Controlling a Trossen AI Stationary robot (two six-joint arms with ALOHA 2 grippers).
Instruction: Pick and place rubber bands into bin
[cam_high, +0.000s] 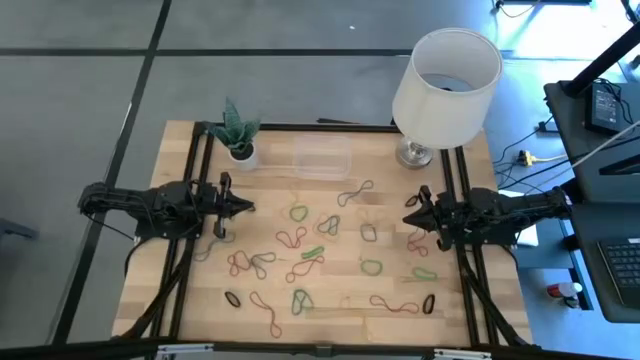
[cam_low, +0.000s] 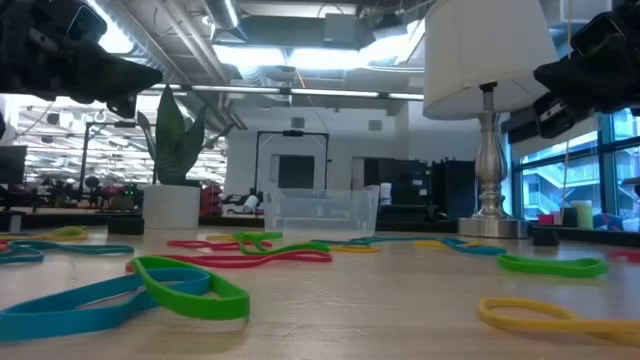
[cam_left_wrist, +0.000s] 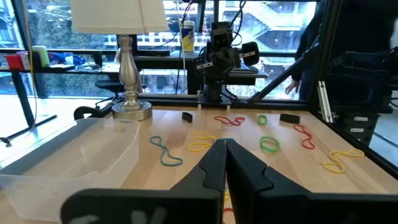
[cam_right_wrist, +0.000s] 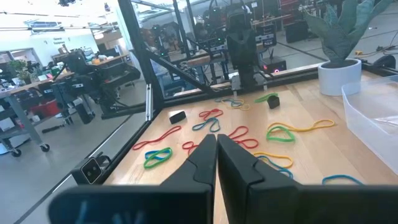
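Pale wooden desk (cam_high: 330, 300) framed in black rails, grey floor all round. At the back right corner, white-shaded lamp (cam_high: 445, 75) on a silver base; at the back left, potted plant (cam_high: 240, 135) in a white pot. Between them, near the back edge, clear shallow bin (cam_high: 322, 158), holding nothing visible. Scattered across the middle and front of the desk, thin rubber bands (cam_high: 300, 240) in green, red, black, tan and yellow, several twisted into figure-eights, none in the bin. Bare wood between bin and nearest loops. Left gripper (cam_high: 245, 207) raised above the left side, fingers (cam_left_wrist: 214, 165) pressed together, holding nothing. Right gripper (cam_high: 410, 218) raised above the right side, fingers (cam_right_wrist: 208, 155) likewise closed and holding nothing. Both well apart, loops lying between them.
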